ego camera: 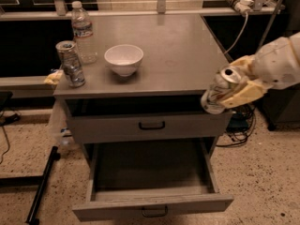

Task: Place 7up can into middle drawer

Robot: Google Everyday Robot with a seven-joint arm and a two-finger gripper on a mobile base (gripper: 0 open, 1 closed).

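Observation:
My gripper (234, 90) is shut on the 7up can (217, 91), a whitish-silver can with a silver top, and holds it tilted in the air just off the cabinet's front right corner, above and to the right of the drawer opening. The yellowish fingers (246, 93) wrap the can's right side. The middle drawer (152, 206) is pulled out wide open below, shallow, with a small dark loop handle at its front. Its inside looks bare.
On the grey cabinet top (183, 55) stand a white bowl (123, 58), a clear water bottle (83, 31) and a darker slim can (70, 63) at the left edge. The closed drawer above (151, 125) has a like handle. Cables (239, 130) hang at the right.

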